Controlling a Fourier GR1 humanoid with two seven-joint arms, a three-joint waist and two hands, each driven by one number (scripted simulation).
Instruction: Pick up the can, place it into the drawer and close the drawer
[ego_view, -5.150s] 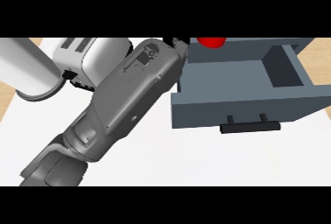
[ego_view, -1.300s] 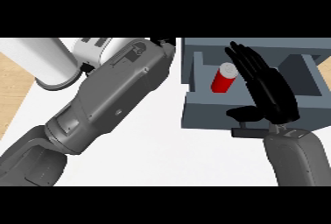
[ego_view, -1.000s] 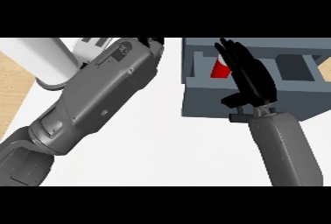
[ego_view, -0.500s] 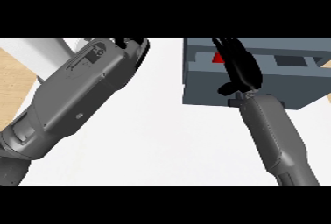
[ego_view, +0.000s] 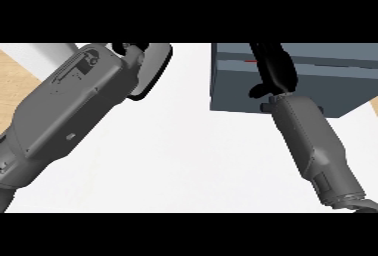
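The right hand (ego_view: 272, 67) lies flat, fingers straight, holding nothing, against the drawer (ego_view: 325, 87) front just ahead of it, the can (ego_view: 251, 61) only a red sliver left of its fingers.

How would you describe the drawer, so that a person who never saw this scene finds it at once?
Look at the white counter, then to its upper right part. There sits the drawer, a blue-grey box with a flat front. The right hand, black, lies against that front, and a thin red sliver shows at its top edge. Nothing else here is blue-grey and boxy.
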